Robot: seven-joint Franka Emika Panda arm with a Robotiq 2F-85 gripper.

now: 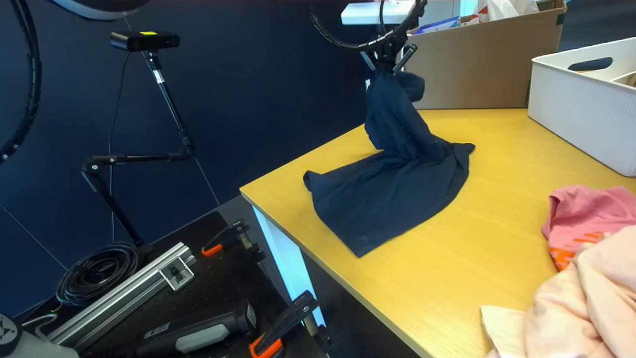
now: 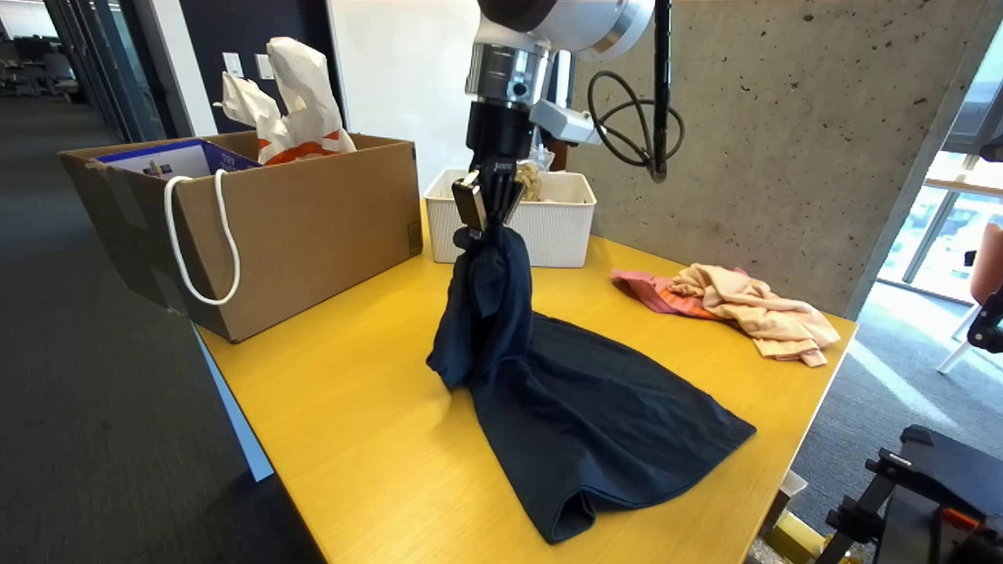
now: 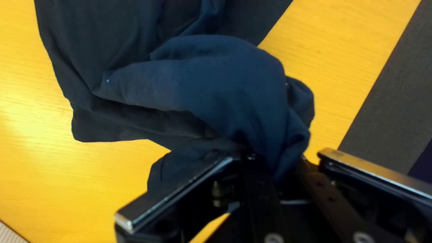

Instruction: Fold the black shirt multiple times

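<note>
The black shirt [image 1: 390, 199] is partly lifted off the yellow table [image 1: 497, 199]. Its upper part hangs bunched and twisted from my gripper [image 1: 385, 70], and its lower part lies spread on the table. In an exterior view the shirt [image 2: 603, 415] fans out toward the table's near edge, with one corner turned up. My gripper [image 2: 492, 227] is above the table, pointing down, shut on the cloth. In the wrist view the shirt [image 3: 216, 81] runs in folds up between the fingers of the gripper [image 3: 275, 162]. The fingertips are partly hidden by cloth and shadow.
A cardboard box [image 2: 313, 235] with a paper bag stands on the table beside the arm. A white bin [image 2: 548, 231] stands behind the gripper. A pink cloth [image 1: 591, 214] and a pale peach cloth [image 1: 591, 298] lie heaped near the table's side edge.
</note>
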